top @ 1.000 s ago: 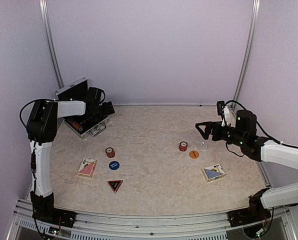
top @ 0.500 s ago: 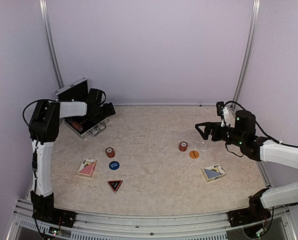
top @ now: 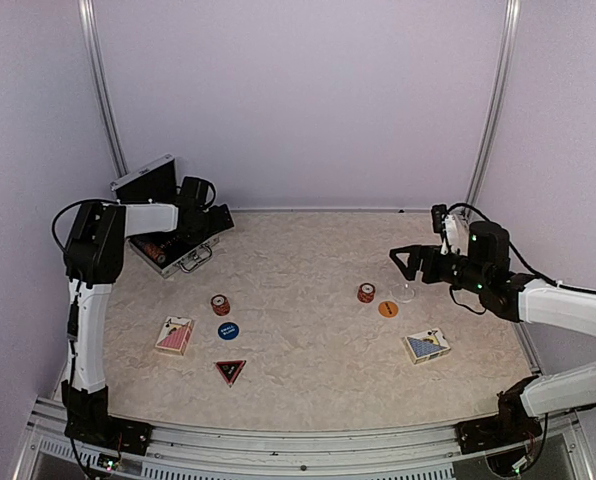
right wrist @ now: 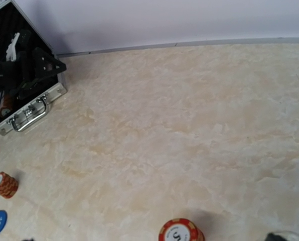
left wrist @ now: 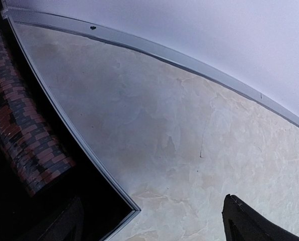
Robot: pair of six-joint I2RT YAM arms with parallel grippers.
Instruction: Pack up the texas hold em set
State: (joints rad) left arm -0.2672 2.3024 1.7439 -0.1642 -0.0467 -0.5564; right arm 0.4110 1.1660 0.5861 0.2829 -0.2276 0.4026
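Observation:
The ribbed silver case [top: 183, 256] lies open at the far left, lid [top: 146, 178] up, with a row of orange-red chips [left wrist: 19, 115] inside. My left gripper [top: 214, 222] hovers over the case's right corner, open and empty; one fingertip [left wrist: 250, 221] shows above bare table. My right gripper [top: 406, 262] is open and empty, above a chip stack [top: 366, 293], a clear button [top: 405, 293] and an orange button [top: 388, 309]. A second chip stack [top: 220, 304], blue button [top: 228, 330], red deck [top: 175, 335], red triangle [top: 230, 371] and blue deck [top: 427, 345] lie loose.
The right wrist view shows the case [right wrist: 29, 108] with its metal handle [right wrist: 28, 116], the left gripper [right wrist: 34, 63] over it, a chip stack [right wrist: 4, 184] and the nearer stack [right wrist: 181, 232]. Purple walls [top: 298, 100] close in the back and sides.
My left gripper has shifted slightly to the right over the case's corner. The right arm has hardly moved.

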